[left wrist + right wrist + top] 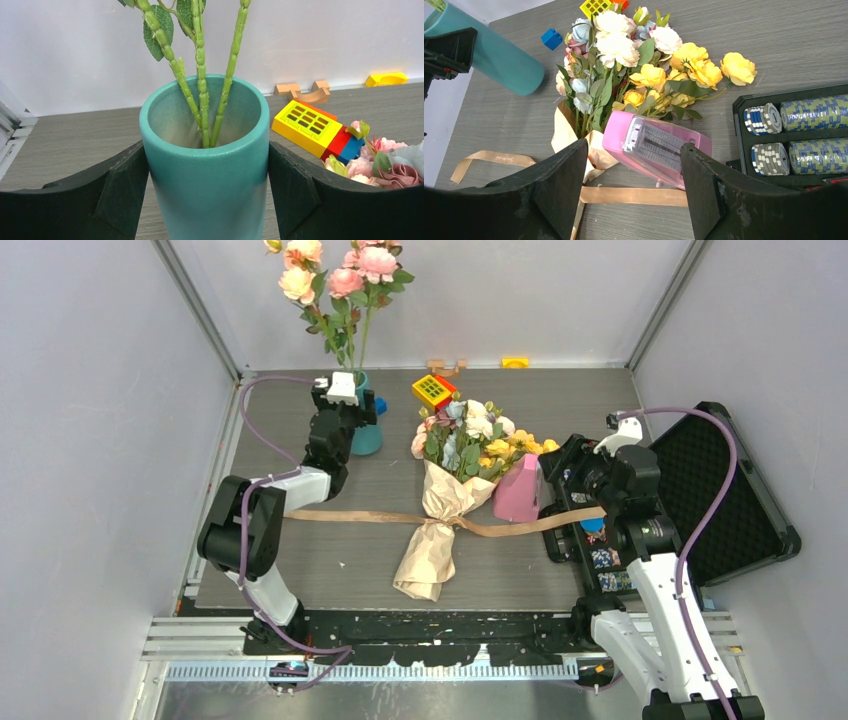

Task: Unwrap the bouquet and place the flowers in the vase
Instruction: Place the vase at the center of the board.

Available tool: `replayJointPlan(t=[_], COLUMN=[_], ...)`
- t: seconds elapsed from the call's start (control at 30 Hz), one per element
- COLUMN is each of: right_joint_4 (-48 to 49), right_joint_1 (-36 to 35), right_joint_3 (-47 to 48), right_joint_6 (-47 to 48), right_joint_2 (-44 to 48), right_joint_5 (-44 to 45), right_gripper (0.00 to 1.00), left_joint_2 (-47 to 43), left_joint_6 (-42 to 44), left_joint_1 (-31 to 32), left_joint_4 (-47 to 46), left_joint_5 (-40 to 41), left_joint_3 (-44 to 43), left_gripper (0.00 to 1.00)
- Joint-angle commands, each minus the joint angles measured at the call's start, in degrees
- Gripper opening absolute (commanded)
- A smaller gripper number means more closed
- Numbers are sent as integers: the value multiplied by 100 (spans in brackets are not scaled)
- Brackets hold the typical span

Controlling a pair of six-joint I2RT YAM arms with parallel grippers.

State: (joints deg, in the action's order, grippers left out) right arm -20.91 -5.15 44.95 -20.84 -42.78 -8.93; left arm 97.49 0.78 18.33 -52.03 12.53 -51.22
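Bouquet (455, 475) lies flat at mid-table, with its heads pointing far and its wrapped stem end pointing near. Its flowers (649, 75) all stick out of the crinkled kraft paper (430, 555).

Left gripper (207, 150): the jaws are set wide and closed against the vase (210, 200), one finger flat to each side wall. The wrist view shows no gap. The vase stands upright at the far left of the table (330, 570), left of the bouquet heads. Three green stems of the long-stemmed roses (340, 275) stand inside it. A small blue cube (552, 38) sits just right of the vase. Further right is a yellow, red and blue toy block (310, 130), beside the bouquet's far blooms; contact between them cannot be told.

Right gripper (634, 145): the jaws are open and hold nothing. It hangs over the pink box (656, 150), which shows between the fingers. The box sits just right of the bouquet, against its yellow blooms. A tan ribbon (350, 516) crosses the paper at its pinched neck. One tail runs left toward the left arm, and the other runs right past the box to the right arm. At the right of the table lies an open black case (740, 490) holding rows of poker chips (809, 112).
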Motion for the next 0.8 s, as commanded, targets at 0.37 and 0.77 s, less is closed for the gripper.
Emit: replayJointPlan(t=[0.37,0.77], right_joint_4=[409,450], right_joint_1=[-20,-21], right_joint_3=[-25,-72], right_joint_6=[64,36], right_joint_2=[73,143], right_joint_5=[-56,-74], right_gripper=[73,73], left_joint_2=[-128,-254], left_joint_6=[181,232], left_joint_1=[22,63], left_joint_4=[-2815,-2997], left_joint_5=[324,419], left_joint_3=[518,1078], left_gripper=[0,0])
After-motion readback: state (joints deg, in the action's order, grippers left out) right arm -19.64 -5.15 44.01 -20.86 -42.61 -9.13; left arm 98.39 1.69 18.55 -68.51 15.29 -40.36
